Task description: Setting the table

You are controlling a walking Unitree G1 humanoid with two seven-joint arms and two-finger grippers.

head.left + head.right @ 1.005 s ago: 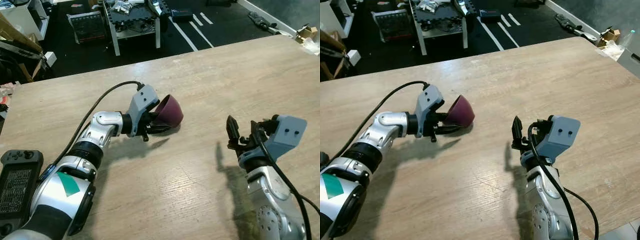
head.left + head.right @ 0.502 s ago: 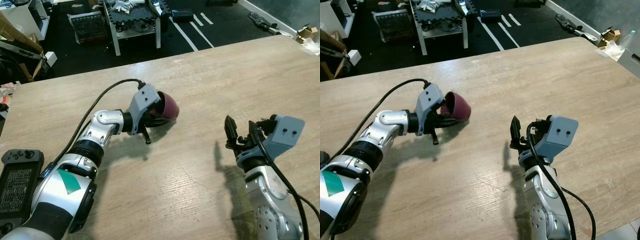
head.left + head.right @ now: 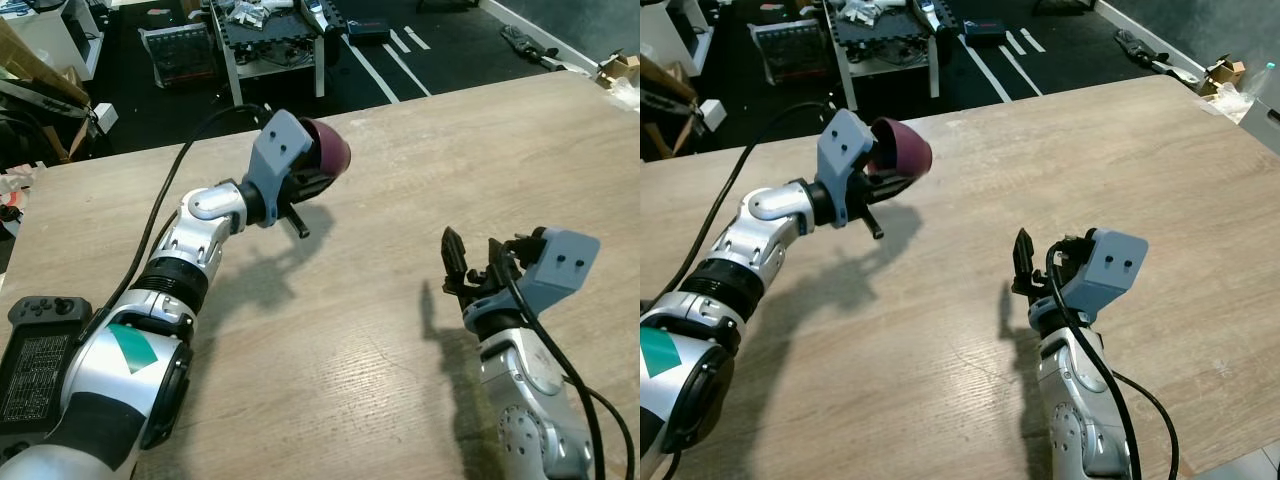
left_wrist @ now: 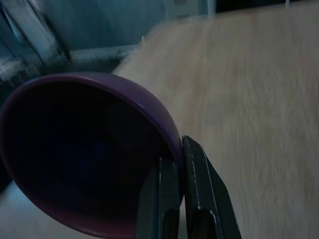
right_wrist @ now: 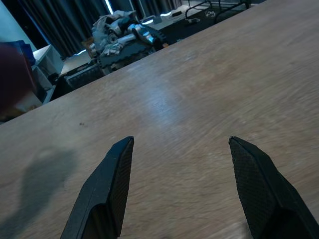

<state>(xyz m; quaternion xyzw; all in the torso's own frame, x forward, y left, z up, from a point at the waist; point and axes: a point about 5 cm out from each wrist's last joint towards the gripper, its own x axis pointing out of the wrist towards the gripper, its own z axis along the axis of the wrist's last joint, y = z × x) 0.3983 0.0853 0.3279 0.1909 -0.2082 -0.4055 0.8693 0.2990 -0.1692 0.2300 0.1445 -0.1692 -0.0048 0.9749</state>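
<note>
since my left gripper (image 3: 305, 190) pinches only the bowl (image 3: 325, 150) rim, held above the table (image 3: 420, 150), a fast swing could slip it. right gripper (image 3: 468, 262) open, empty.

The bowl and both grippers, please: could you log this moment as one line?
left gripper: shut on rim of purple bowl, held above wooden table | right gripper: open, holding nothing, over table

Pale wood-grain table (image 3: 420, 180), seemingly bearing only shadows and a black handheld device.
</note>
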